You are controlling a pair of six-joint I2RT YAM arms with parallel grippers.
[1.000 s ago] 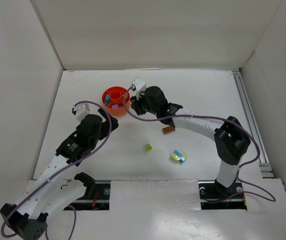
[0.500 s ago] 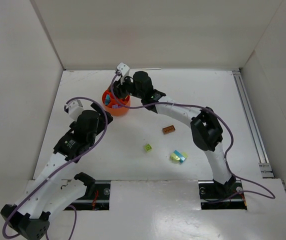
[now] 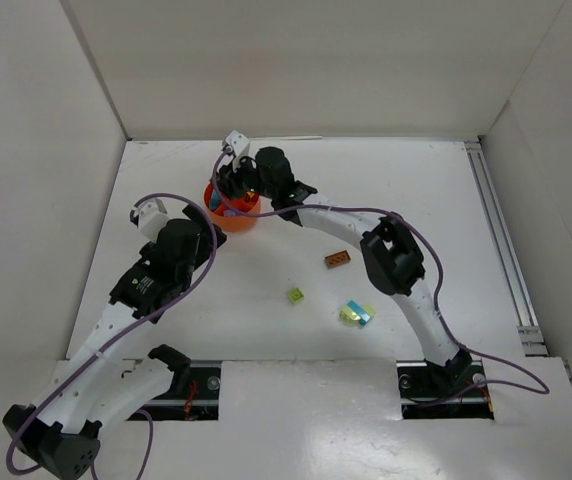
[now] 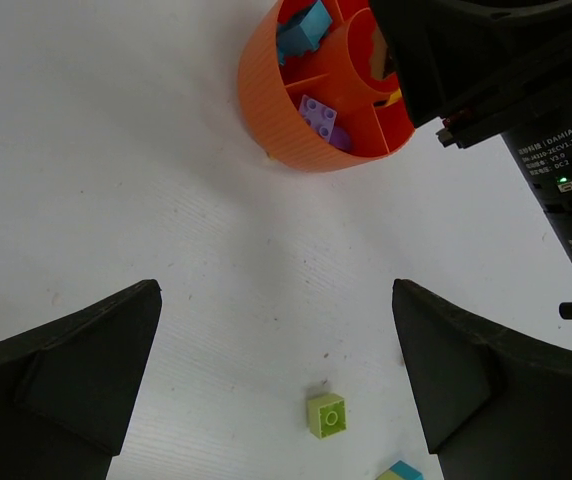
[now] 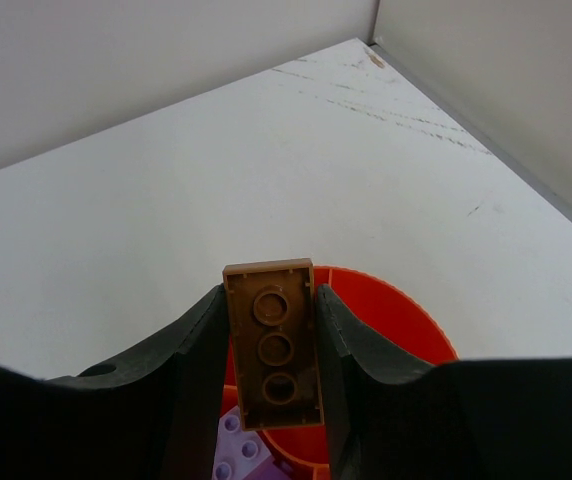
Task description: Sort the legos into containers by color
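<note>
One brown lego (image 5: 271, 345) over dish rim (image 5: 406, 310)

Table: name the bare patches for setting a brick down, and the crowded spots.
Bare: the stretch between right arm and side rail; the corner left of the orange dish. Crowded: the dish, under the right claw; the loose bricks mid-table.

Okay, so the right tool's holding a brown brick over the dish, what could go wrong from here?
Purple bricks lie close below the brown brick in the right tool; released here, it may land among them. Being long, it could also catch on a wall of the dish.
</note>
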